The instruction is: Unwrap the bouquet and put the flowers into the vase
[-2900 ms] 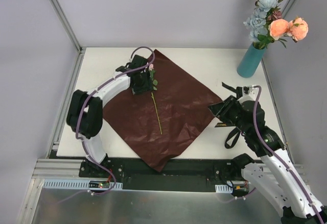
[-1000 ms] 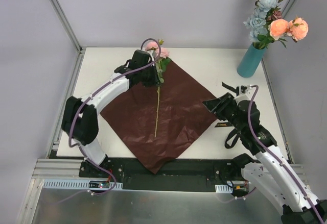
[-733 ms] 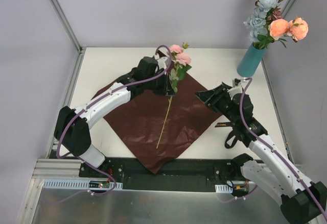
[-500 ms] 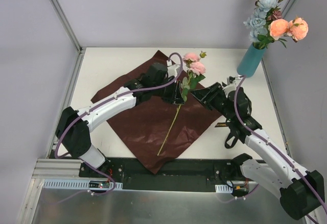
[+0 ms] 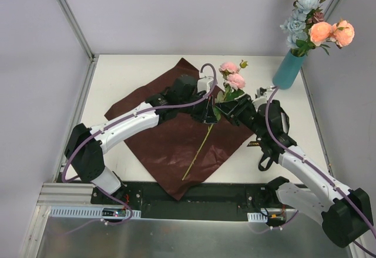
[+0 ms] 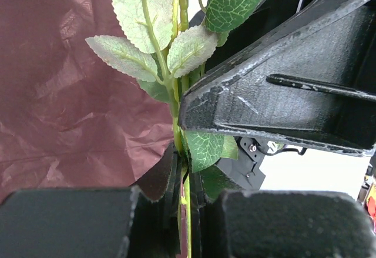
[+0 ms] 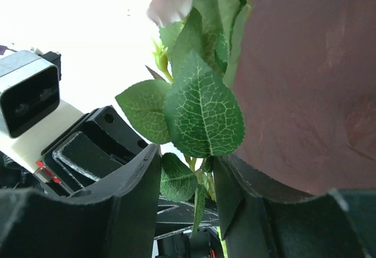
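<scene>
One pink flower [image 5: 232, 76] on a long green stem [image 5: 200, 149] is held up over the maroon paper [image 5: 158, 137], the bouquet's wrap, which lies spread flat. My left gripper [image 5: 210, 116] is shut on the stem [image 6: 187, 217] just below the leaves [image 6: 141, 17]. My right gripper [image 5: 227, 110] meets it from the right. Its jaws stand apart on either side of the leafy part of the stem [image 7: 202, 117], with a gap on both sides. The teal vase [image 5: 286, 73] stands at the far right corner with several flowers [image 5: 311, 17] in it.
The paper [image 7: 311, 64] covers the middle of the white table [image 5: 117, 76]. A small black thing [image 5: 254, 143] lies on the table beside the paper's right corner. Grey walls close in the table, and the vase stands against the right one.
My left gripper has lifted the flower off the paper and carried it right, stem hanging down. My right arm has reached left until its jaws stand around the leaves.
</scene>
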Motion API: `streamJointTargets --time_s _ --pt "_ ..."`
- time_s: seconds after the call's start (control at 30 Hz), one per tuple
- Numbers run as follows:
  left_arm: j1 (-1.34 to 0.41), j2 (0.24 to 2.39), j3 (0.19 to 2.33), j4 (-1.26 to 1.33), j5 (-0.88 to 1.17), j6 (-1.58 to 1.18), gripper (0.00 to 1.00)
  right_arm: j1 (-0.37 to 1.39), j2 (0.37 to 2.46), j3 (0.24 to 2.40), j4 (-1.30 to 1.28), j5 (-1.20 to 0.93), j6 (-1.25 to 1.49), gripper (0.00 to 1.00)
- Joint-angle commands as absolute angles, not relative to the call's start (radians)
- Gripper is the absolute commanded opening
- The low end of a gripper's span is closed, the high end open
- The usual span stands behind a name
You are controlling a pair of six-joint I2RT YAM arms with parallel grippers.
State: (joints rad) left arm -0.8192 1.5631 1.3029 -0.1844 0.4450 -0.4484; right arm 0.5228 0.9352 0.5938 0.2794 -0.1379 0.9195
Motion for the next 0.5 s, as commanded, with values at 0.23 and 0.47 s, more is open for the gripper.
streamJointTargets --time_s 0.23,0.47 --pt "-0.834 1.534 1.318 -0.117 0.431 -0.4 0.0 0.543 0.899 0.614 0.267 -0.083 0.934 0.38" --pt "-0.833 1.534 1.315 -0.117 0.437 -0.393 0.0 0.557 0.885 0.595 0.291 -0.052 0.93 0.17"
